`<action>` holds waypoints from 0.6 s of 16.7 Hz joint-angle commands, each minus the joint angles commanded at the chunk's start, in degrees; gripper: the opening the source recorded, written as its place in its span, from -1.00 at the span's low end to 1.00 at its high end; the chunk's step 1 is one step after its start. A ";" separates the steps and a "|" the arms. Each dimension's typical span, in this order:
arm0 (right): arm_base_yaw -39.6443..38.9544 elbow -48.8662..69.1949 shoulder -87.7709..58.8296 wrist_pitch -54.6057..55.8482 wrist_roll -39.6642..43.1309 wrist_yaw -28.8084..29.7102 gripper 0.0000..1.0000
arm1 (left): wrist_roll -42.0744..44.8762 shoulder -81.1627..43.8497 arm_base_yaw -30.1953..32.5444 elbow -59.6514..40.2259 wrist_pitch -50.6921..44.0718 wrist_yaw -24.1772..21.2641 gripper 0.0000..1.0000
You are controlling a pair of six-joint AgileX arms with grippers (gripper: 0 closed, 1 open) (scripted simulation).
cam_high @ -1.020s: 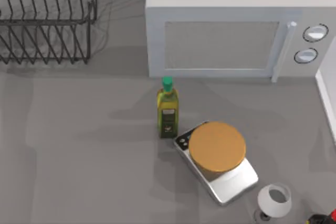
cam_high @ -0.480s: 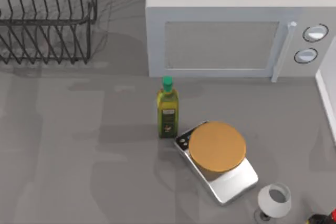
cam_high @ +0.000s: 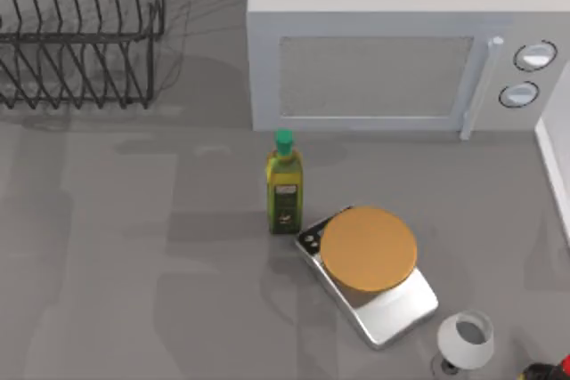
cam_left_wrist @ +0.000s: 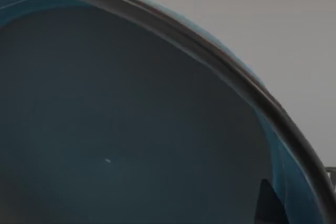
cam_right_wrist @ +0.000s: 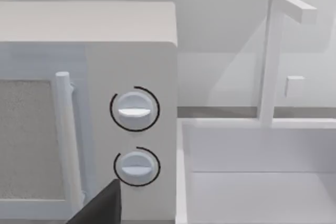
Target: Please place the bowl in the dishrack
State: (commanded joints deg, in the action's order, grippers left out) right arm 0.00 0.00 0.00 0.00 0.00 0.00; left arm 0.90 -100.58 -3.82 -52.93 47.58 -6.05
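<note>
A: Where is the bowl (cam_left_wrist: 131,129)?

B: In the left wrist view it sits right up against the camera. Its glossy blue inside spreads across the view, with the thin dark grey rim arcing over it and plain grey wall behind. A small dark wedge sits against the bowl's inside near the rim; it may be a finger of the left tool, but I can't say for sure.

A: So is the left tool clamped on it?

B: I cannot tell. The bowl lies very close to the tool, but whether the fingers are apart, together or on the rim isn't visible.

A: And the dishrack (cam_high: 80,33)?

B: From the top view it's at about 10 o'clock on the tabletop (cam_high: 134,264), black wire with slanted tines. A short black piece pokes in at the picture's left edge over the rack.

A: The right tool?

B: A dark finger (cam_right_wrist: 102,208) shows in the right wrist view, facing the microwave's (cam_high: 392,42) two dials, with a white sink (cam_right_wrist: 252,171) and tap beside it. Open or closed, I cannot tell.

A: What else is out?

B: An oil bottle (cam_high: 284,186) near the centre, a scale (cam_high: 392,309) with an orange disc (cam_high: 368,248) at 5 o'clock of it, touching nothing else, and a white wine glass (cam_high: 465,342) farther toward 5 o'clock.
</note>
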 joint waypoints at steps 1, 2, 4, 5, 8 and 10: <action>0.00 0.00 0.00 0.00 0.00 0.00 1.00 | 0.00 0.00 0.00 0.00 0.00 0.00 -0.25; 0.00 0.00 0.00 0.00 0.00 0.00 1.00 | 0.00 0.00 0.00 0.00 0.00 0.00 -0.10; 0.00 0.00 0.00 0.00 0.00 0.00 1.00 | 0.00 0.00 0.00 0.00 0.00 0.00 0.21; 0.00 0.00 0.00 0.00 0.00 0.00 1.00 | 0.00 0.00 0.00 0.00 0.00 0.00 0.36; 0.00 0.00 0.00 0.00 0.00 0.00 1.00 | 0.00 0.00 0.00 0.00 0.00 0.00 0.81; 0.00 0.00 0.00 0.00 0.00 0.00 1.00 | 0.00 0.00 0.00 0.00 0.00 0.00 1.00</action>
State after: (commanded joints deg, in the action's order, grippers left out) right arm 0.00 0.00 0.00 0.00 0.00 0.00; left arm 0.90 -100.58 -3.82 -52.93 47.58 -6.05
